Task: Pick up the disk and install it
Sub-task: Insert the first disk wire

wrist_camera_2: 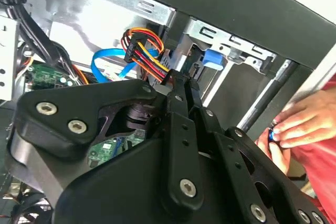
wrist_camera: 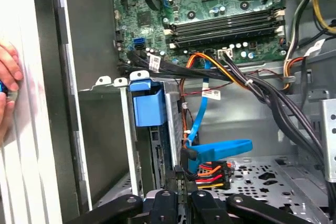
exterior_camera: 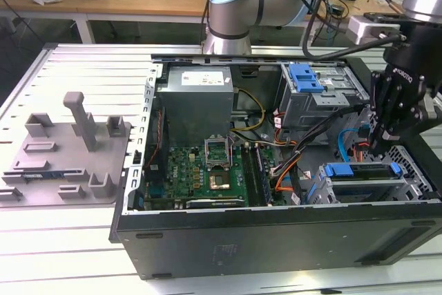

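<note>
I see the gripper (exterior_camera: 378, 144) hanging over the open computer case (exterior_camera: 276, 240) at the exterior view's right. Its fingers are nearly closed, most likely on something thin. In the first wrist view the tips sit just beside a power connector (wrist_camera: 207, 174) with orange and red wires. The disk (exterior_camera: 362, 170) sits in its blue carrier inside the drive cage, just below the gripper. A person's hand (wrist_camera_2: 299, 127) is just outside the case wall.

On the worktop (exterior_camera: 83, 67) stands one open computer case (exterior_camera: 276, 233), and beside it lies one grey fixture plate (exterior_camera: 62, 164). Inside the case I count one grey power supply box (exterior_camera: 197, 98), one green motherboard (exterior_camera: 200, 164), one disk (exterior_camera: 362, 170) in its blue bracket, and one blue latch piece (exterior_camera: 307, 77). Above the disk hangs one gripper (exterior_camera: 378, 146).
</note>
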